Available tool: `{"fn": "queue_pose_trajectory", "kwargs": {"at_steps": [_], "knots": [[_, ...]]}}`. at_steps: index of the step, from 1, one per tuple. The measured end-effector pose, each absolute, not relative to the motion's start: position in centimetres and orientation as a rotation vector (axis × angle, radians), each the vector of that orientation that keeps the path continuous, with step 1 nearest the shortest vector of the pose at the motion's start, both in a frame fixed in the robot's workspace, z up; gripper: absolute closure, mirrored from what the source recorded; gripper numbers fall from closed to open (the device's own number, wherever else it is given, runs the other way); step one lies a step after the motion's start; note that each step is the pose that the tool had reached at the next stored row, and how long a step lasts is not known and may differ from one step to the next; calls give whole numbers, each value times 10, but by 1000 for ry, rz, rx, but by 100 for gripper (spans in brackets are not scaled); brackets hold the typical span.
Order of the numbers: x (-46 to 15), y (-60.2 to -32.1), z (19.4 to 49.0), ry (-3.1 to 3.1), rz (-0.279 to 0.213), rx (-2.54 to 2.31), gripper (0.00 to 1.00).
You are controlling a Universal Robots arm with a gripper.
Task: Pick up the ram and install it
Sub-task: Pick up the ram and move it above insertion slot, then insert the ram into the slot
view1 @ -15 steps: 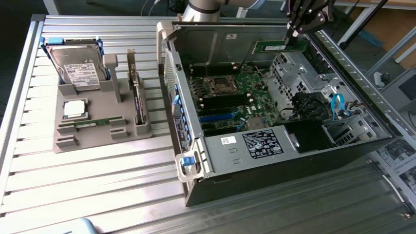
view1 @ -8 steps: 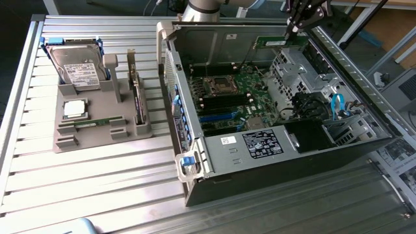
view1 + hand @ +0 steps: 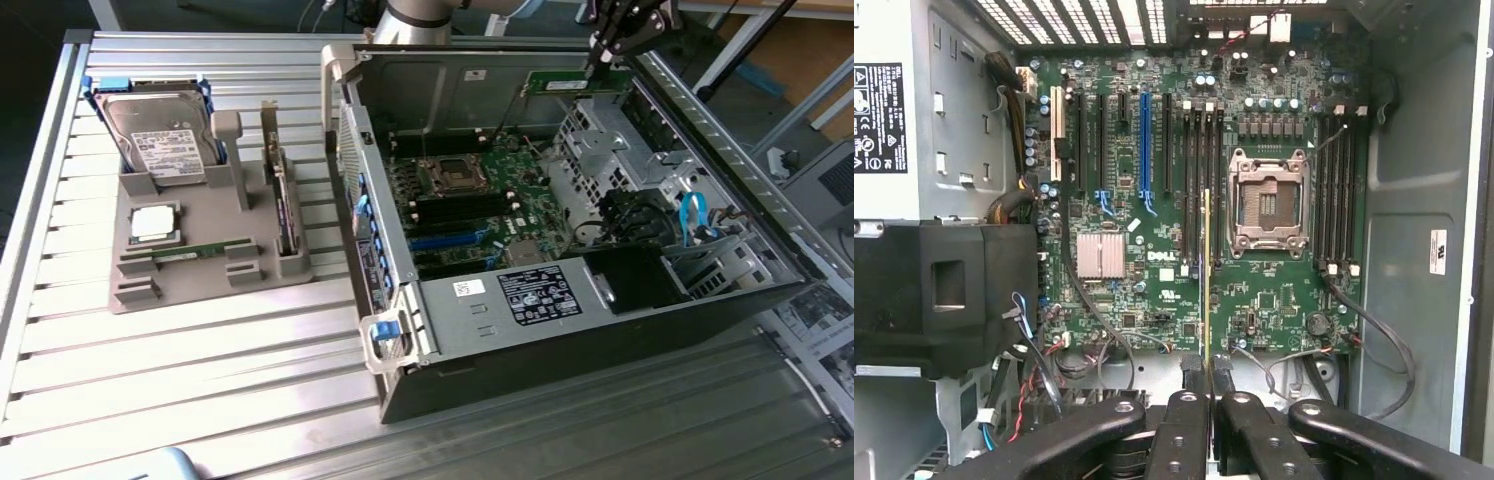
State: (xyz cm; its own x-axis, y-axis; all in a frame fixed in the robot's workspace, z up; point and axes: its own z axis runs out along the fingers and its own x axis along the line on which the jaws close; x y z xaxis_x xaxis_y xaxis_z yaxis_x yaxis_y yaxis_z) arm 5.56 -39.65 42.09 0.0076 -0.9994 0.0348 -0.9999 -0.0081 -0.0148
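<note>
Presently, gripper (image 3: 1207, 380): closed tight on the ram, pinching one long edge from both flat sides.
Ram (image 3: 577, 83): upper right of the exterior view, hanging over the far end of the open case (image 3: 447, 320); clear of the motherboard (image 3: 1274, 300), not yet seated.
Manner of hold: edge-on in the wrist view, free edge pointing at the motherboard; judged so held because a slot takes the stick only edge-first and square.
Memory slots (image 3: 1199, 170): long, black, just beside the processor socket (image 3: 1266, 200); parallel to the held stick and directly beyond it, judged lined up for that bank.
Socket: empty, flanked by slot banks on both sides.
Motherboard: flat on the case floor, face up, hence the hold from above.
Case: on its side, cover off, centre to right of the exterior view; so laid to expose the slots.
Parts tray (image 3: 200, 290): left of the exterior view, well apart from the case; moulded pockets keeping each part separate and graspable.
Tray contents: hard drive (image 3: 158, 140) at upper left, processor chip (image 3: 154, 222) below it, expansion card (image 3: 280, 190) on edge, one more green stick (image 3: 200, 249) lying low.
</note>
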Motion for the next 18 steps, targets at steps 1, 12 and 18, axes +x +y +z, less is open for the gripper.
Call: {"fn": "queue_pose_trajectory", "kwargs": {"at_steps": [1,12,18], "knots": [[56,-396,421,-2203,55,2220,88],[51,-396,420,-2202,55,2220,88],[48,-396,419,-2203,55,2220,88]]}}
